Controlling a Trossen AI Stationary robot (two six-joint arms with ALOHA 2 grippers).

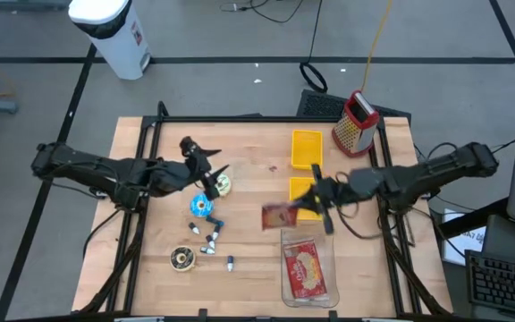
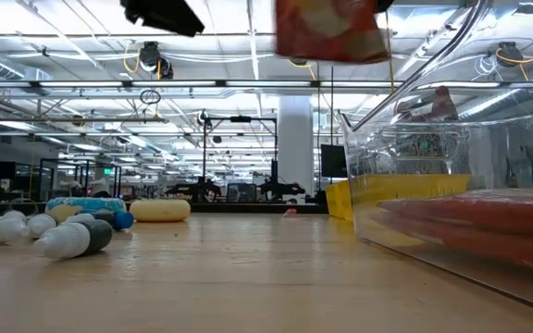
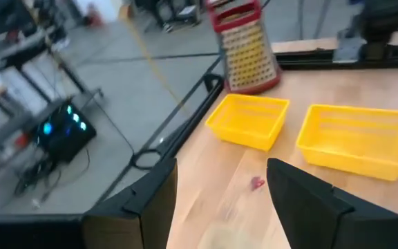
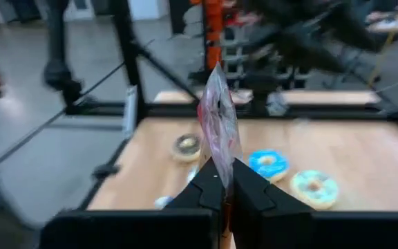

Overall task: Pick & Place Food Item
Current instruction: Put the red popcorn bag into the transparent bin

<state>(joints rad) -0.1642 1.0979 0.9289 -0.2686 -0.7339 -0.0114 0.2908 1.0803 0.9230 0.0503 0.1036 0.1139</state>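
A flat, crinkled red snack packet (image 1: 278, 216) hangs above the middle of the wooden tabletop (image 1: 257, 268), pinched by its edge in the right gripper (image 1: 316, 195), whose fingers are pressed together on it. Just beside it, at the table's near edge, a clear plastic bin (image 1: 308, 270) holds another red packet (image 1: 308, 268). Two shallow yellow baskets (image 1: 307, 148) stand toward the far edge, next to a metal box grater (image 1: 356, 123). The left gripper (image 1: 206, 165) hovers with its fingers apart, carrying nothing, above two iced toy doughnuts (image 1: 202, 207).
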